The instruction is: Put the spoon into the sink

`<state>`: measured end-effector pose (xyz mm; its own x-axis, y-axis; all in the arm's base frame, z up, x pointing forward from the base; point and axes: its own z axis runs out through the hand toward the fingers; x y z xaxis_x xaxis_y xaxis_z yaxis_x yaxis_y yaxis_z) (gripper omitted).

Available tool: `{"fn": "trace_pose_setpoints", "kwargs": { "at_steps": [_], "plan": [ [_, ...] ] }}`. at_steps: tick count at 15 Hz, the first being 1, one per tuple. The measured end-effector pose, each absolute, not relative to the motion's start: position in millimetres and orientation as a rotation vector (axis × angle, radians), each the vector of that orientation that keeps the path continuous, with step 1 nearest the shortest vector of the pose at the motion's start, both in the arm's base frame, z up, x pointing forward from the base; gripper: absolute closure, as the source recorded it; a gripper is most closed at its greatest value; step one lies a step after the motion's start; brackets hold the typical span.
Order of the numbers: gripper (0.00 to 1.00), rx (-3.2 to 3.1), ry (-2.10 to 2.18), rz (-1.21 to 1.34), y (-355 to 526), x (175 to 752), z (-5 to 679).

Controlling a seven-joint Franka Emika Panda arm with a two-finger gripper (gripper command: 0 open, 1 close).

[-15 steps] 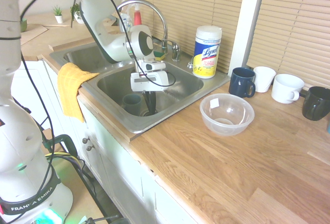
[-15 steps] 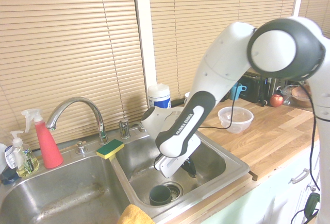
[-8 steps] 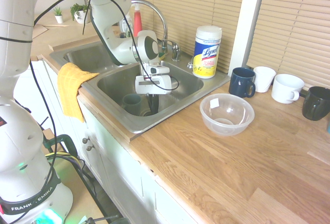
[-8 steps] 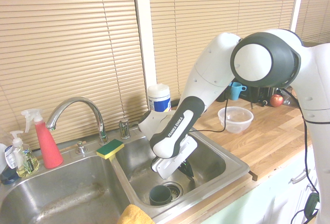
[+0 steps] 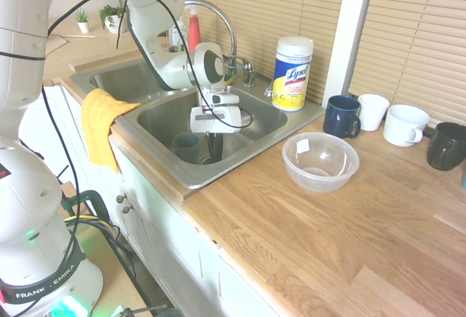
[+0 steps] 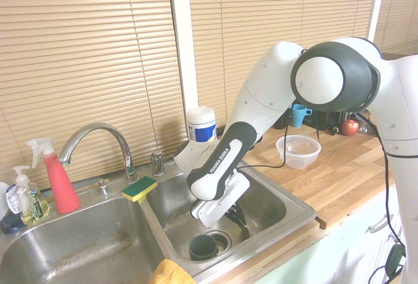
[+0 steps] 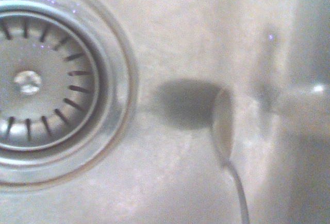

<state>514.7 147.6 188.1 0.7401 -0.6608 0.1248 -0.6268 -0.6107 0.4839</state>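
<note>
The steel sink (image 5: 191, 175) has two basins, and my gripper (image 5: 213, 155) reaches down into the right one, close to the round drain (image 7: 46, 85). Its dark fingers (image 6: 236, 215) stand shut and point at the basin floor. The small grey spoon (image 7: 223, 128) shows in the wrist view. Its rounded head hangs just above the steel beside the drain and casts a shadow apart from itself. Its thin handle runs back toward the gripper. From the exterior views I cannot pick the spoon out from the dark fingers.
A dark cup (image 5: 186, 146) stands in the same basin next to the drain. The curved tap (image 5: 215, 18) stands at the back of the sink. A yellow cloth (image 5: 100, 124) hangs over the sink's front rim. On the counter stand a clear bowl (image 5: 320, 160), a wipes canister (image 5: 292, 73) and several mugs.
Over the last second the arm swung a little and brought the gripper lower into the right basin. In the last half second it has hardly moved.
</note>
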Motion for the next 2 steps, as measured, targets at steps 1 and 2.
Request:
{"fn": "trace_pose_setpoints", "kwargs": {
  "at_steps": [1,2],
  "plan": [
    [0.00,2.442,-0.961,-0.080,151.1,511.4,189.9],
    [0.00,2.453,-0.945,-0.062,153.7,507.2,193.8]
  ]
}}
